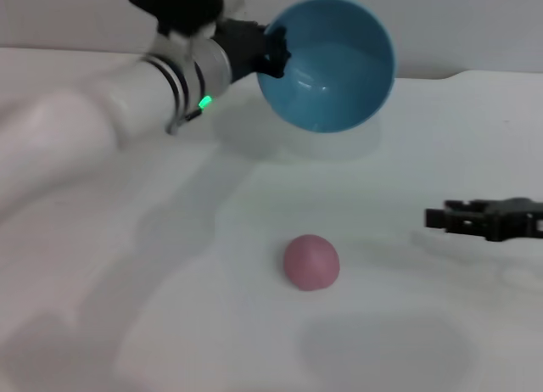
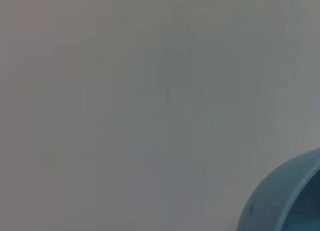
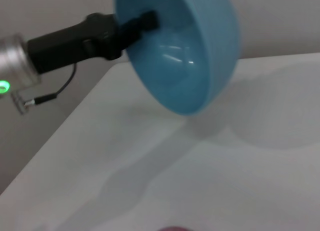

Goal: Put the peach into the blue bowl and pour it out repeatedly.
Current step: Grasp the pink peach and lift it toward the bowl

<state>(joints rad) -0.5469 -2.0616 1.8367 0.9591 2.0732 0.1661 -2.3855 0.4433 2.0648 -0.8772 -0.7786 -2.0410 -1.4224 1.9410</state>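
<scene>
Two grippers are in play, and the left gripper (image 1: 276, 53) has the action: it's pinching the rim of the smooth, glossy light-blue round plastic bowl (image 1: 331, 65), holding it up off the white table (image 1: 170, 307), tipped on its side so the hollow faces forward and down. Nothing sits inside it. Down on the tabletop lies the small round matte pink toy peach (image 1: 311, 262), well apart from the bowl, nearer the robot. Over on the right, the black right gripper (image 1: 437, 216) hovers low beside the table edge, away from the peach; whether its fingers are spread or pressed together, I cannot tell.
</scene>
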